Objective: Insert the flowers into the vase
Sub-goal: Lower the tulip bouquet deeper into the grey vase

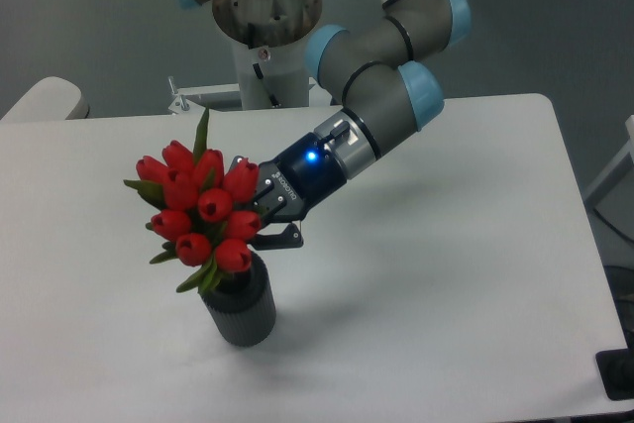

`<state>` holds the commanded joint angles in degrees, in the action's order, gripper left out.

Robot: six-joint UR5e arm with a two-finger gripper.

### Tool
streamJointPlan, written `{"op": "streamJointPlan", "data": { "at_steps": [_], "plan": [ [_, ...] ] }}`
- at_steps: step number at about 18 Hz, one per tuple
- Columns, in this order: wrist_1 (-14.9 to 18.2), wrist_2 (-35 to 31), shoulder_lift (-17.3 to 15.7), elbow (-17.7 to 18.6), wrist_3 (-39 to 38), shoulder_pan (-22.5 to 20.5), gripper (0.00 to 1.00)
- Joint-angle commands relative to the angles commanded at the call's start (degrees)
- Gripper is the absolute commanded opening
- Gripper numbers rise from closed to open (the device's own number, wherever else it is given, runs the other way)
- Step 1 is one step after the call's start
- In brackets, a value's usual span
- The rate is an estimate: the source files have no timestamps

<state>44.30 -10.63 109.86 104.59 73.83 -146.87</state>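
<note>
The flowers are a tight bunch of red tulip heads with green leaves, tilted to the left. Their stems reach down into the mouth of the vase, a small dark grey ribbed cylinder standing upright on the white table. My gripper comes in from the right, low and slanted, and is shut on the flowers just under the heads, right above the vase's rim. The stems and the vase's mouth are mostly hidden by the tulip heads.
The white table stretches right and forward of the vase. The arm's base column stands at the table's back edge. A pale rounded object sits at the far left edge.
</note>
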Motion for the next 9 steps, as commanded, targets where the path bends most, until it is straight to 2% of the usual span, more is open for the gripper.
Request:
{"op": "streamJointPlan", "data": {
  "at_steps": [9],
  "plan": [
    [-0.1,-0.1,2.3,0.8,4.3,-0.7,0.20]
  ]
}}
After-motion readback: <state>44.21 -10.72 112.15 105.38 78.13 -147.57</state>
